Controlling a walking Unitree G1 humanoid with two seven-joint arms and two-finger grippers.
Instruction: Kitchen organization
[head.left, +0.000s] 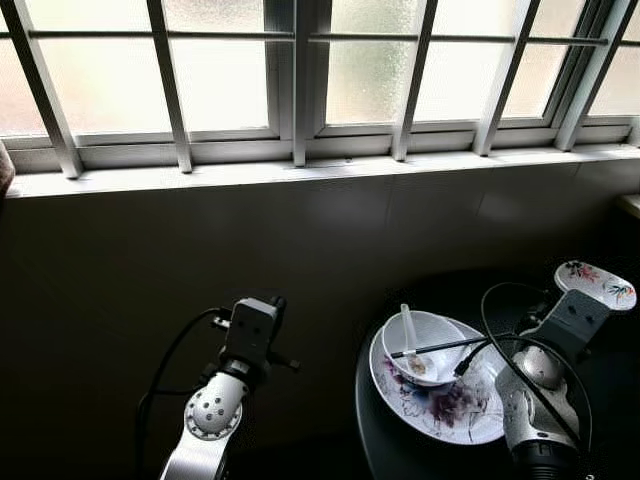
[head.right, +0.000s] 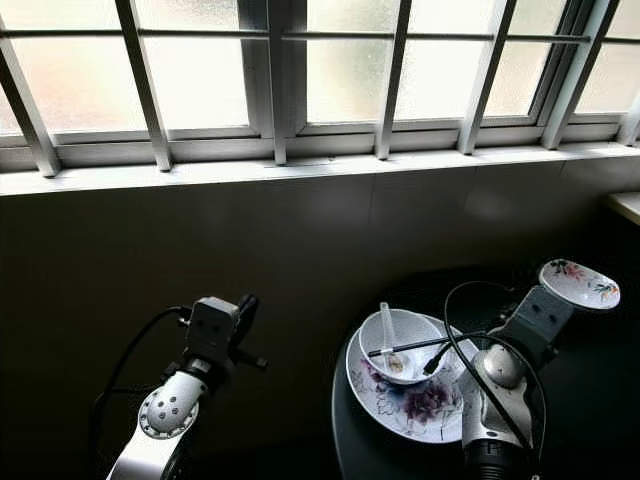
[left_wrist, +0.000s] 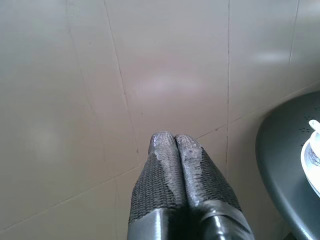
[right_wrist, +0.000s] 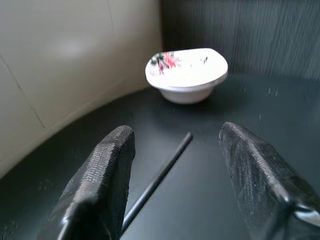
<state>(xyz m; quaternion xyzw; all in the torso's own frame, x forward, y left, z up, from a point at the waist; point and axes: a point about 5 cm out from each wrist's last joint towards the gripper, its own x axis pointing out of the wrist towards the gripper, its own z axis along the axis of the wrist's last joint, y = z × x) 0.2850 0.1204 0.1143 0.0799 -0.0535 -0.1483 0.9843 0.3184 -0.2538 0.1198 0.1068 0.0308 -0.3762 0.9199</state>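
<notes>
R gripper (right_wrist: 175, 170) open — over chopstick (right_wrist: 159, 177) | L gripper (left_wrist: 174, 145) closed

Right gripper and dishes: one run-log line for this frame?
right gripper: open, over chopstick on round table | left gripper: shut, idle | flowered bowl: ahead | spoon in bowl on plate

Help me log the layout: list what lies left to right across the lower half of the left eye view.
Left hand → big flowered plate holding a white bowl → small flowered dish.
</notes>
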